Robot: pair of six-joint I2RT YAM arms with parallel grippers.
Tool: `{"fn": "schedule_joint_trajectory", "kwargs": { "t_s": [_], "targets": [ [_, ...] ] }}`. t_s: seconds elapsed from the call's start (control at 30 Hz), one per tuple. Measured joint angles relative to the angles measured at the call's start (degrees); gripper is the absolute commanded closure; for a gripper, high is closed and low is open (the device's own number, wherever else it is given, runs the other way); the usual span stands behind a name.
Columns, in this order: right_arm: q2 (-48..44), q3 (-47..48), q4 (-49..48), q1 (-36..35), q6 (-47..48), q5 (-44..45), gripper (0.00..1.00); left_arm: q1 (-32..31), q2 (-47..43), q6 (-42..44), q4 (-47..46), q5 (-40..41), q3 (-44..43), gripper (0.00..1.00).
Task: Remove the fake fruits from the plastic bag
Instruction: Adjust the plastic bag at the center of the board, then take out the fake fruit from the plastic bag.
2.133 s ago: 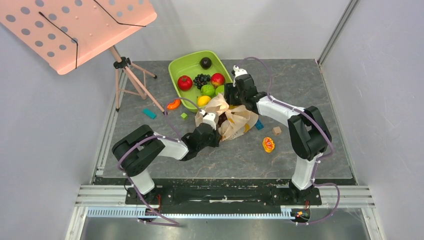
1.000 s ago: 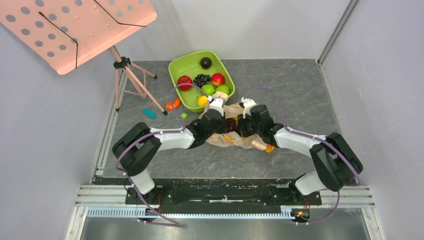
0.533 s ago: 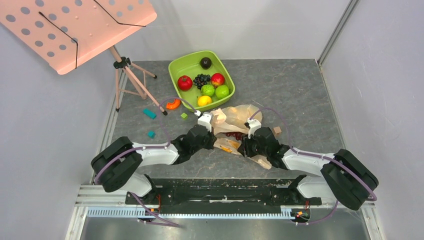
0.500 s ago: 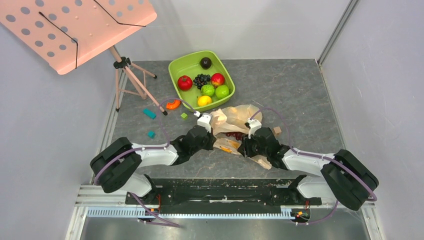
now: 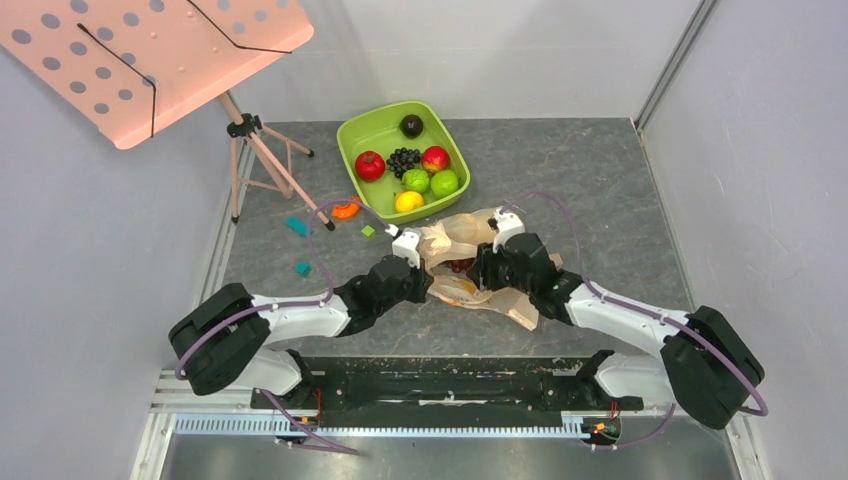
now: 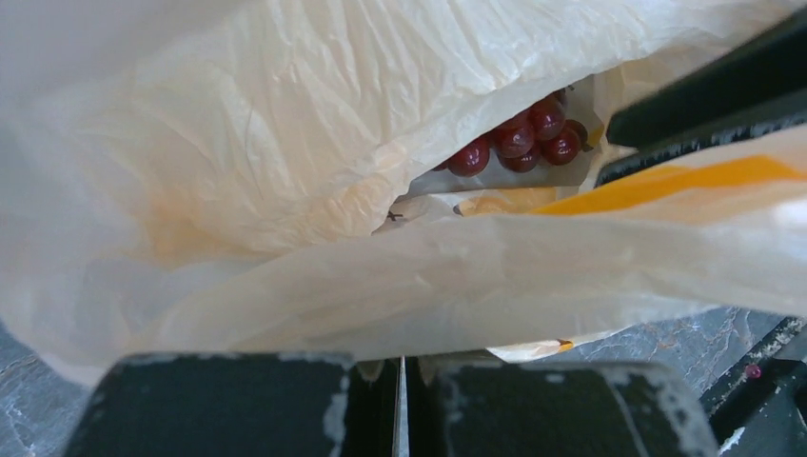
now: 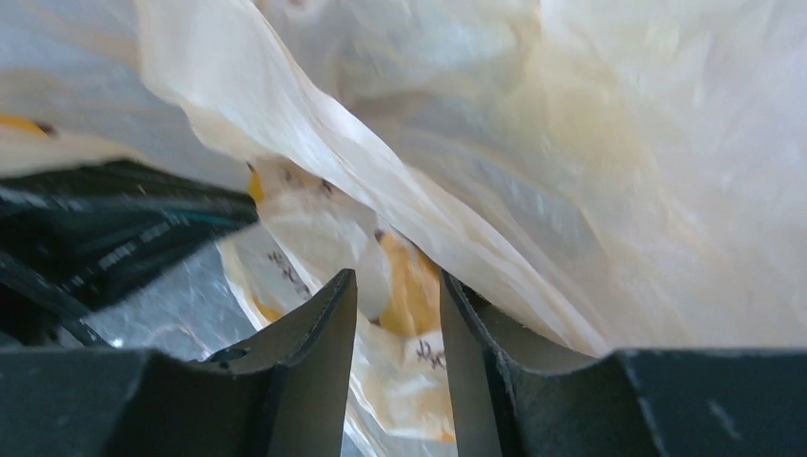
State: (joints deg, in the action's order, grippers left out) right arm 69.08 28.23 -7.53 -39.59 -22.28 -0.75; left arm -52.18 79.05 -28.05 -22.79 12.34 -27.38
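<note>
The plastic bag (image 6: 285, 143) is pale peach with orange-yellow prints. The grape bunch (image 6: 528, 133) inside is dark red. The tub (image 5: 375, 132) is green.

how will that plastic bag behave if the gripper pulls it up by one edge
Probably floppy: the plastic bag is thin crinkled film sagging in folds over the left gripper. Likely light itself, but the red-purple grape bunch inside may shift and drag it down. The film looks smooth, so a shallow pinch could slip.
</note>
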Motion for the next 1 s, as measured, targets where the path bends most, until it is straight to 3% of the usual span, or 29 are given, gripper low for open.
{"fn": "schedule_joint_trajectory", "kwargs": {
  "t_s": [0.2,0.53,0.83,1.0],
  "targets": [
    [3.0,5.2,0.7,0.0,0.2,1.3,0.49,-0.7,1.2,0.0,-0.3,0.2,-1.0,0.98],
    [10.1,8.3,3.0,0.0,7.6,1.7,0.47,-0.9,3.3,0.0,-1.5,0.6,-1.3,0.98],
    [14.3,11.1,1.8,0.0,13.4,2.6,0.26,-0.9,4.2,0.0,-1.8,0.6,-1.7,0.98],
    [16.2,11.2,0.7,0.0,16.9,2.8,0.23,-0.9,4.2,0.0,-1.9,0.6,-1.7,0.98]
  ]
}}
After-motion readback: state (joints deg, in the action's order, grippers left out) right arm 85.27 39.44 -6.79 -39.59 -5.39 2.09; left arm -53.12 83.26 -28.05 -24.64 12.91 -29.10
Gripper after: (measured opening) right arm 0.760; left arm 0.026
